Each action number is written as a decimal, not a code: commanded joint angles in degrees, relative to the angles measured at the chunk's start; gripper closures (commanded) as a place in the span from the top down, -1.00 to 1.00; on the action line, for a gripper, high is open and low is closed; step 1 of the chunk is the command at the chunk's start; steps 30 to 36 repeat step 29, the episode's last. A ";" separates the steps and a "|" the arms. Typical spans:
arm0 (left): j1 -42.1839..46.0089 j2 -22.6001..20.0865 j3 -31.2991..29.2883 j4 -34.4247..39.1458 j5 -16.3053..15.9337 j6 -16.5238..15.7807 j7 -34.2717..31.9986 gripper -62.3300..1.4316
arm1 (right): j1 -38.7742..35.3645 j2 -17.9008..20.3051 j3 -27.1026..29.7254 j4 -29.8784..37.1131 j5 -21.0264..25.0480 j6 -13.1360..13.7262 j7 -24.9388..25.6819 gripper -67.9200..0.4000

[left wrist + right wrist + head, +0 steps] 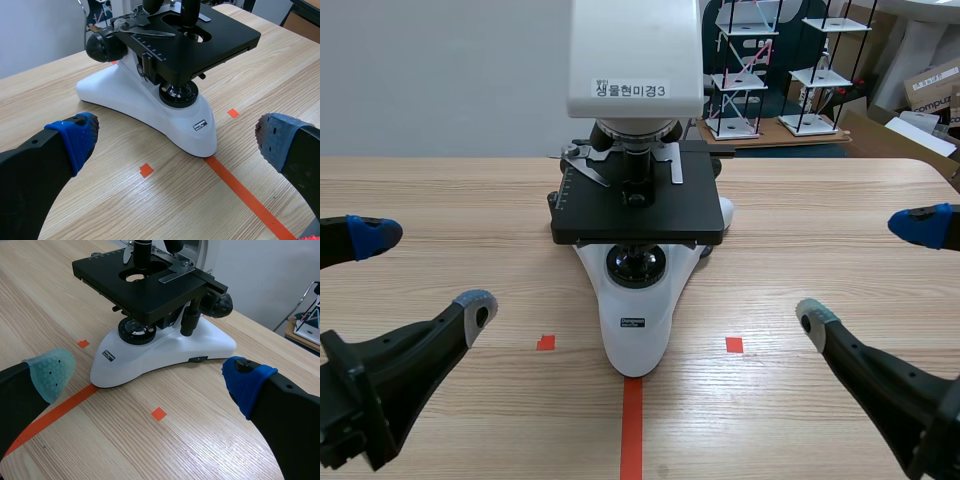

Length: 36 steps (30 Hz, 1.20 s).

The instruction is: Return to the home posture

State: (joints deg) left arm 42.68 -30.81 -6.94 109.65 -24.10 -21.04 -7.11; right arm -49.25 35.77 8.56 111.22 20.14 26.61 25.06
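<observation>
Two black grippers are seen, the left gripper (pixel 420 270) and right gripper (pixel 866 272), both spread wide and empty, low at either side of the light wooden table (pixel 450 200). One white-and-black microscope (pixel 636 330) is stood between them, its base's long axis pointed toward the robot, in line with the orange-red tape line (pixel 631 430).

Claw (pixel 176 135) spread wide; microscope (pixel 125 97) just ahead on table (pixel 100 200)

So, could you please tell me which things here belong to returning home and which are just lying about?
Belonging to the job: left tool, open; right tool, open.
Just lying about: microscope on the table; wire racks and cardboard box behind.
</observation>
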 commanded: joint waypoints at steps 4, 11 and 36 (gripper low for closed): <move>-0.02 0.15 -0.20 0.68 -0.55 0.31 -0.94 1.00 | 0.52 0.74 0.17 -0.04 1.09 -0.17 1.05 0.94; -0.02 0.15 -0.20 0.68 -0.55 0.31 -0.94 1.00 | 0.52 0.74 0.17 -0.04 1.09 -0.17 1.05 0.94; -0.02 0.15 -0.20 0.68 -0.55 0.31 -0.94 1.00 | 0.52 0.74 0.17 -0.04 1.09 -0.17 1.05 0.94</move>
